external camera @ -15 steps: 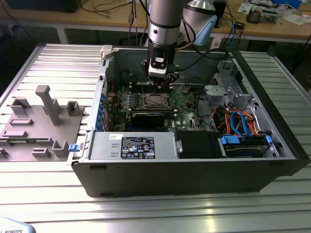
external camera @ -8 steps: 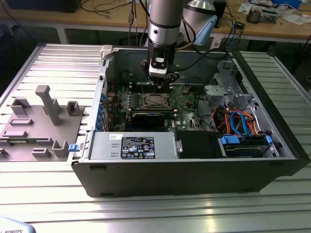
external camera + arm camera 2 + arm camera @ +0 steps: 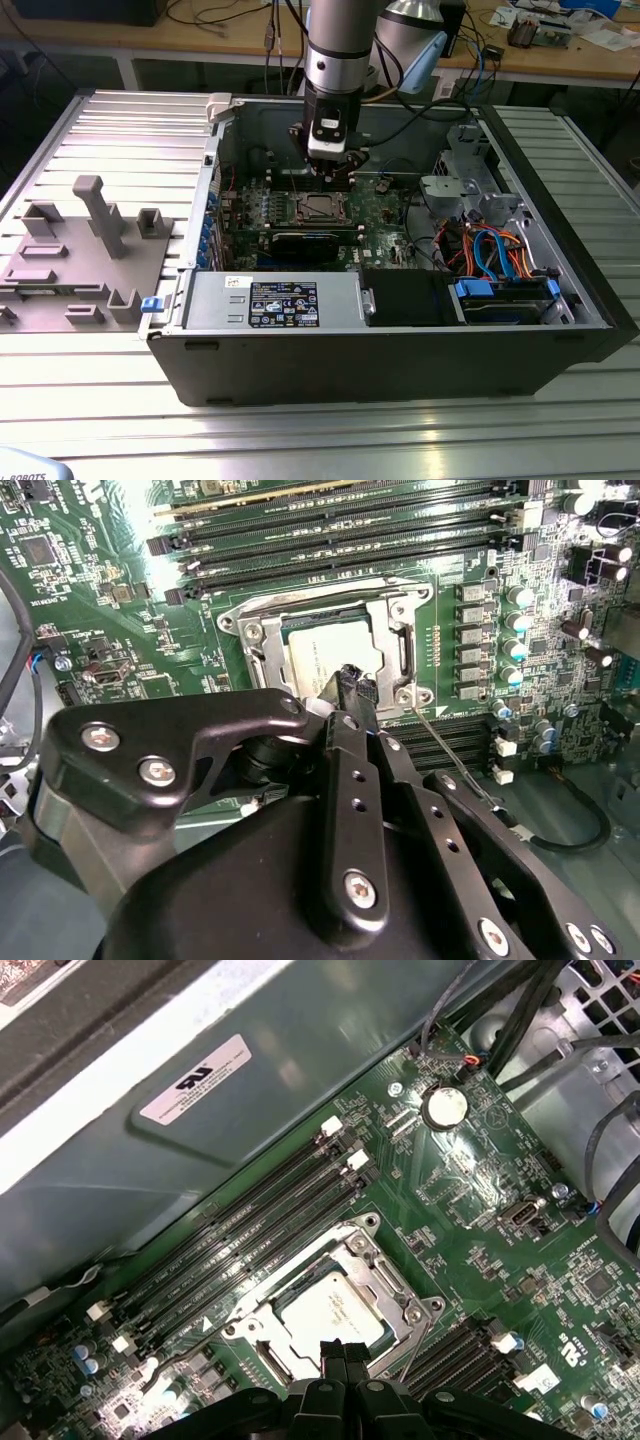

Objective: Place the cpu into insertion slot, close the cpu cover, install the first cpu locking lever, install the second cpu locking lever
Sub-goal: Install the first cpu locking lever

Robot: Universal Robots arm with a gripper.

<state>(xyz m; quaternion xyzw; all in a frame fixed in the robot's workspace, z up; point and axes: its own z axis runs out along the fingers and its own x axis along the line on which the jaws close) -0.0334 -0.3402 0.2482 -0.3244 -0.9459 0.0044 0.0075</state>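
While the arm stood over the open computer case [image 3: 400, 340] in the upper middle of the exterior view, the gripper [image 3: 350, 678] was found clenched, its fingertips pressed together with nothing between them. The chip [image 3: 322, 652] lay seated in the socket [image 3: 318, 207], near that frame's centre on the green circuit board [image 3: 470, 1220]. The cover plate [image 3: 262, 660] appeared folded down flat around it, the chip's silver top showing through the cut-out. In both wrist views the closed tips hovered at the plate's edge, just beside the corner from which a thin wire lever [image 3: 455, 760] ran away. Whether they touched the plate could not be told.

Judgement: the work appeared to stand at the levers. Doing this well would call for a slow, steady push with the tips squarely on the wire, carrying it down under its catch without slipping onto the chip or nearby board parts.
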